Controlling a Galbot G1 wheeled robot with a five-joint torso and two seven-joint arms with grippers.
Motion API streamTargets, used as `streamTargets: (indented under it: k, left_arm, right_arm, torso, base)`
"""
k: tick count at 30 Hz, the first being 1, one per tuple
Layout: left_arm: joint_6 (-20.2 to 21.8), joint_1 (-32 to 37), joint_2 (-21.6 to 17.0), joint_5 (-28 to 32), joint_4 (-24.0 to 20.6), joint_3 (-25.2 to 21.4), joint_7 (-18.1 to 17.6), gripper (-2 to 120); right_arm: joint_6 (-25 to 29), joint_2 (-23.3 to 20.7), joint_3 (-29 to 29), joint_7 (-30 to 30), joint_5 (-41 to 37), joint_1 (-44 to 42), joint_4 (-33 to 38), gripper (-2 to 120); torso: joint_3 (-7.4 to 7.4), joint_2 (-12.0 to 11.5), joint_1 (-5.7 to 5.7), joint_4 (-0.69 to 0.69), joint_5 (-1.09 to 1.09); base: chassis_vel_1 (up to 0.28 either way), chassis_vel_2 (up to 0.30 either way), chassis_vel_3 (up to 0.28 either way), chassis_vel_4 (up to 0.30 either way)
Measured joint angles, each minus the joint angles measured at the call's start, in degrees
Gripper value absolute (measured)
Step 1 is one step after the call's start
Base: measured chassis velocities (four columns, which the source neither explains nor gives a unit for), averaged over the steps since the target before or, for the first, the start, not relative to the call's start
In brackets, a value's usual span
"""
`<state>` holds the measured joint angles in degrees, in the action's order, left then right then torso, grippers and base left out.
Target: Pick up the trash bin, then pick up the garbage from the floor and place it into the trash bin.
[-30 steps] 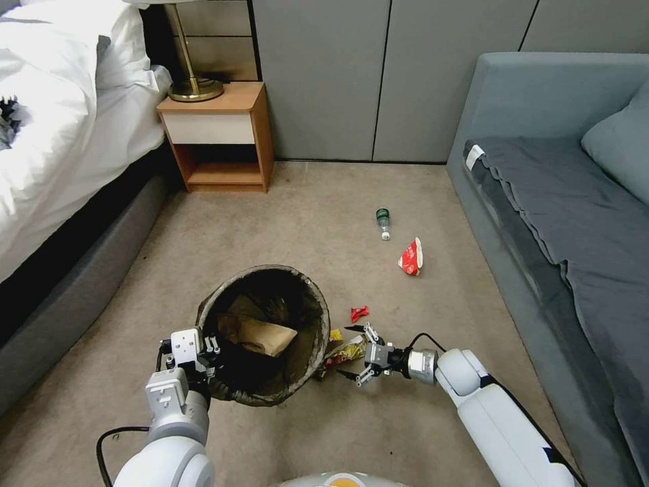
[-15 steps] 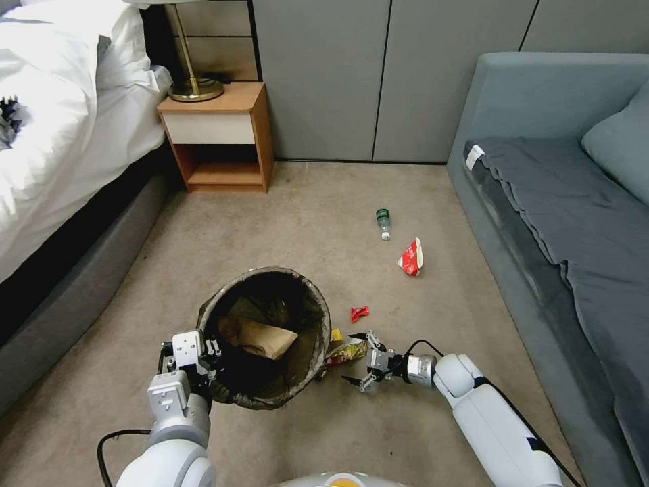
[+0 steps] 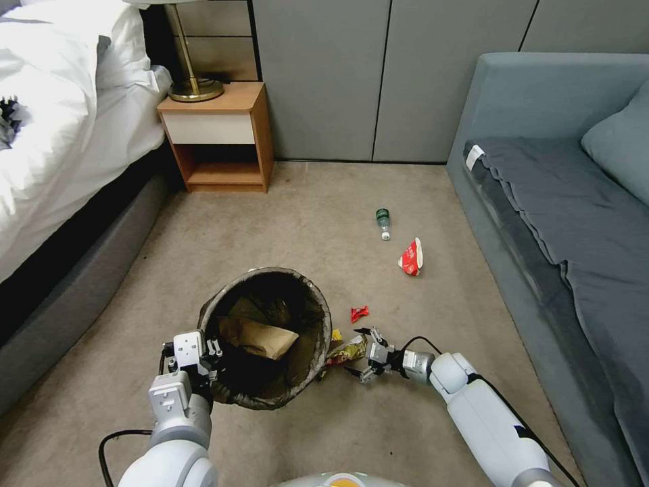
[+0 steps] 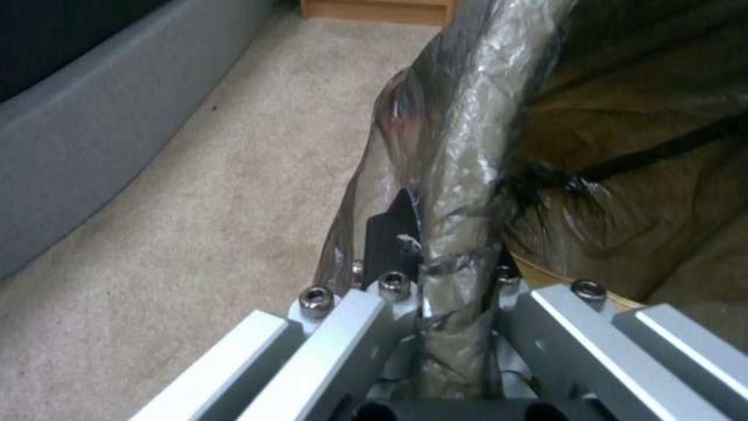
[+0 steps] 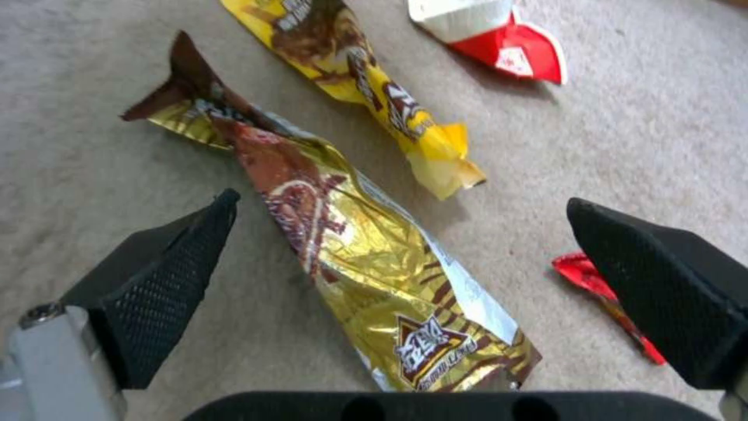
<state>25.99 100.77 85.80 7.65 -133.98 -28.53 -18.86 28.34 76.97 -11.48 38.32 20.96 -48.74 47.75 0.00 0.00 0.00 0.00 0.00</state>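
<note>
between right gripper (image 5: 401,219) fingers, gold wrapper (image 5: 366,257)

bag-lined trash bin (image 3: 265,337) held off carpet by left gripper (paper bag inside), gold wrapper (image 5: 366,257) flat beside it.

Left gripper (image 3: 203,358) clamped tight, arm raised; right gripper (image 3: 359,352) reaches low and forward, its fingers (image 5: 163,286) spread wide.
</note>
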Motion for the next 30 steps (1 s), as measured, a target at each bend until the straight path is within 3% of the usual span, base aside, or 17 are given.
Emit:
streamTargets:
  k: [20, 30]
  left_arm:
    - [-0.76, 1.16, 0.8, -1.03, -0.41, 0.32, -0.01, 0]
    - [-0.76, 0.74, 0.83, -1.09, -0.43, 0.51, 0.0, 0]
  right_arm:
    - [-2.16, 3.33, 0.99, -1.95, 1.28, 3.6, -7.97, 100]
    - [-1.67, 3.38, 0.91, -1.88, 0.26, 3.3, -8.39, 66]
  torso:
    - [0.0, 0.0, -0.01, 0.0, 0.0]
    - [0.0, 0.0, -0.01, 0.0, 0.0]
  base:
    - [0.0, 0.0, 0.0, 0.0]
    - [0.0, 0.0, 0.0, 0.0]
